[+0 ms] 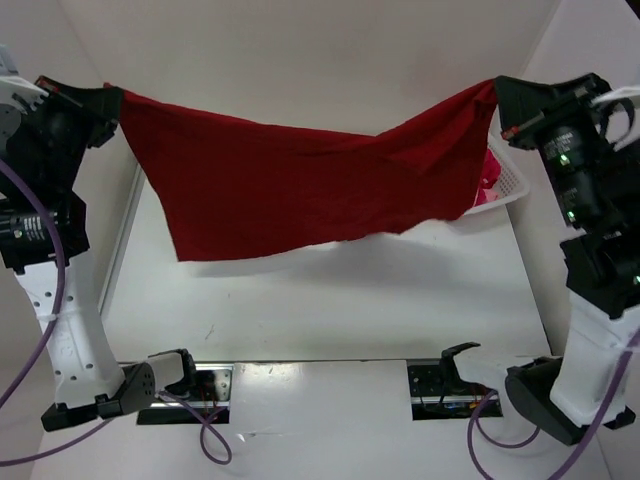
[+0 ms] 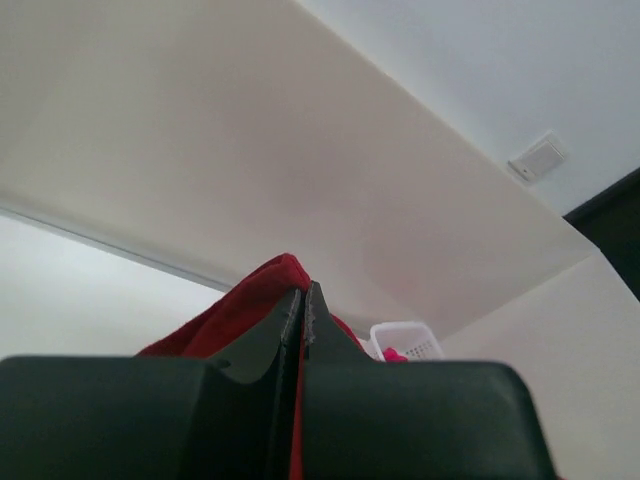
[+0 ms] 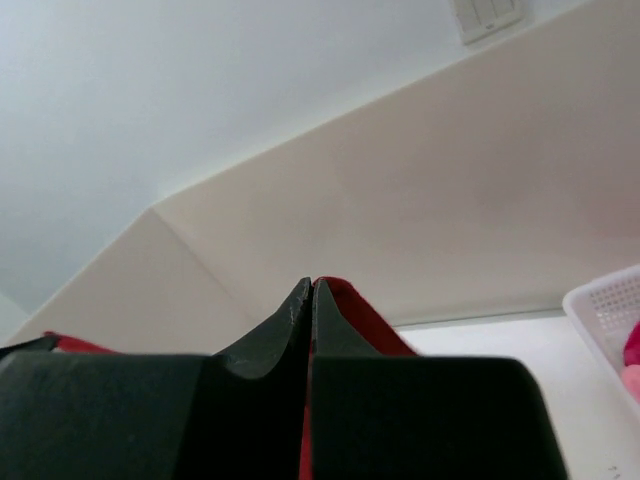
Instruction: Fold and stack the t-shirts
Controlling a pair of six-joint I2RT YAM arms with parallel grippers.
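Up high at the left side of the top view: left claw (image 1: pixel 112 100), clenched on one upper corner of the dark red t-shirt (image 1: pixel 300 185). From the left wrist, jaws pressed flat together, with a fold of red cloth bulging just behind the tips and a thin red strip caught in the seam between them.

Up high at the right side: right claw (image 1: pixel 497 97), likewise clamped shut on the opposite upper corner. From the right wrist, jaws closed tip to tip, red fabric pinched between them and rising just past the tips on the right.

Hanging between the two claws, in the air above the tabletop (image 1: pixel 350 300): the same t-shirt, spread wide, its top edge sagging in the middle, its lower edge loose and slanting, lowest at the left. A crease or folded flap toward the right part, near the right claw. Hard to tell whether the hem touches the tabletop; a faint shadow beneath it.

Behind the shirt's right end, at the far right of the tabletop: white lattice basket (image 1: pixel 512 182), partly hidden by the hanging cloth. Inside it, pink and magenta cloth (image 1: pixel 486 193), bunched up, mostly covered from the top view.
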